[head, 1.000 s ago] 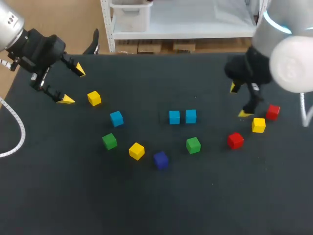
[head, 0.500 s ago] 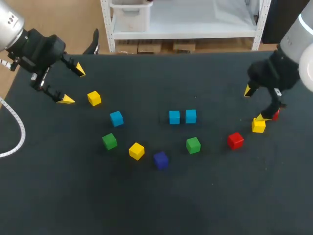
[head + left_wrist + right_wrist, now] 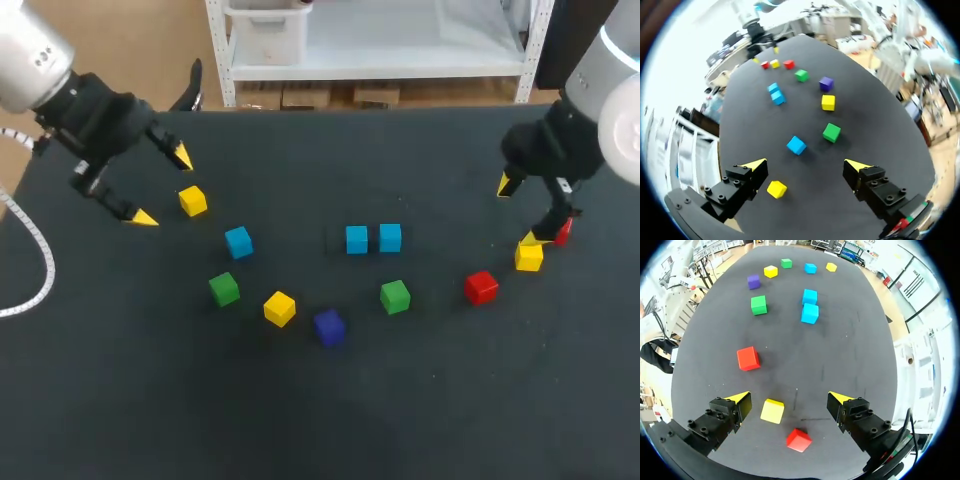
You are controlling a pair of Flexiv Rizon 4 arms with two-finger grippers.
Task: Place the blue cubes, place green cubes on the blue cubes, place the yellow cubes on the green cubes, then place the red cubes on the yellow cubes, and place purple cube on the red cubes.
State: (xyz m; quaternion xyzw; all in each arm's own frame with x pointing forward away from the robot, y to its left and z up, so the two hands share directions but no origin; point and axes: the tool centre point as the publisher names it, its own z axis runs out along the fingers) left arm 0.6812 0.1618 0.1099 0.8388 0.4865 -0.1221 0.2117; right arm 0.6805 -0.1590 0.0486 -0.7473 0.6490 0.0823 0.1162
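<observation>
In the head view, the left gripper (image 3: pixel 164 188) is hovering at the upper left, jaws spread, just beside the left yellow cube (image 3: pixel 193 200). The right gripper (image 3: pixel 517 212) is hanging open at the right edge, over the right yellow cube (image 3: pixel 529 256). The blue pair (image 3: pixel 373 238) is sitting side by side at centre.

In the left wrist view, the left yellow cube is lying untouched under the gap between the parted fingers.

In the right wrist view, the right yellow cube and a red cube (image 3: pixel 799 439) are lying likewise.
</observation>
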